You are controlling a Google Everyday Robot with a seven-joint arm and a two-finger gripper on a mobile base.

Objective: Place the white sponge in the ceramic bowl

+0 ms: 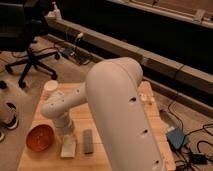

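Now we saw the gripper (pixel 67 138) low over the wooden table (pixel 50 161), right at the top of the white sponge (pixel 68 149); whether it was spread or pinching, we could not tell. The sponge lay on the table just beside the ceramic bowl (pixel 40 138), between it and a grey block (pixel 88 141).

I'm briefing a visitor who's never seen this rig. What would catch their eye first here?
The bulky white arm fills the middle, bending down over the wooden table. Its tool sits at the white sponge near the front edge, with the orange ceramic bowl just left and a grey block right.
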